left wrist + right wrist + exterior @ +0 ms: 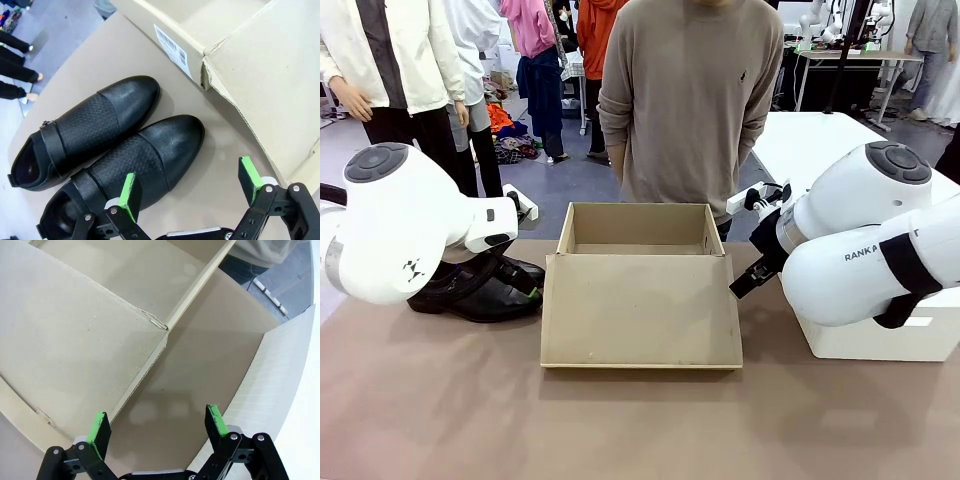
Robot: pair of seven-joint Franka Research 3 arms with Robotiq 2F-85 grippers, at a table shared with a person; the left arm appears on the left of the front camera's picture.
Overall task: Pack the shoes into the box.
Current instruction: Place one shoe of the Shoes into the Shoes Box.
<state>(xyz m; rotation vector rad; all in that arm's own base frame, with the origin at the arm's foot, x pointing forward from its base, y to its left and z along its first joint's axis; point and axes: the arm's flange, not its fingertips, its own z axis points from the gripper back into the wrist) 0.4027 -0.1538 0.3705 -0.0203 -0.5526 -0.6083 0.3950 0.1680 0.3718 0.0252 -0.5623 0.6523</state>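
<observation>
Shoes (485,295) are lying side by side just left of the box (640,310), toes pointing at it. Your left gripper (190,185) is hovering open and empty by the nearer toe, so it's closer. Right gripper (157,421) is gaping empty over the box's right edge.

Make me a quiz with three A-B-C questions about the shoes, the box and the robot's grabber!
1. Where are the shoes?
A) inside the box
B) on the table beside the box
C) in the person's hands

2. How many shoes are there?
A) one
B) two
C) four

3. How is the left gripper?
A) open and empty
B) shut on a shoe
C) shut on the lid

Answers:
1 B: the pair sits on the table at the robot's left of the box.
2 B: two black shoes lie side by side.
3 A: its jaws stand wide apart, holding nothing.
</observation>
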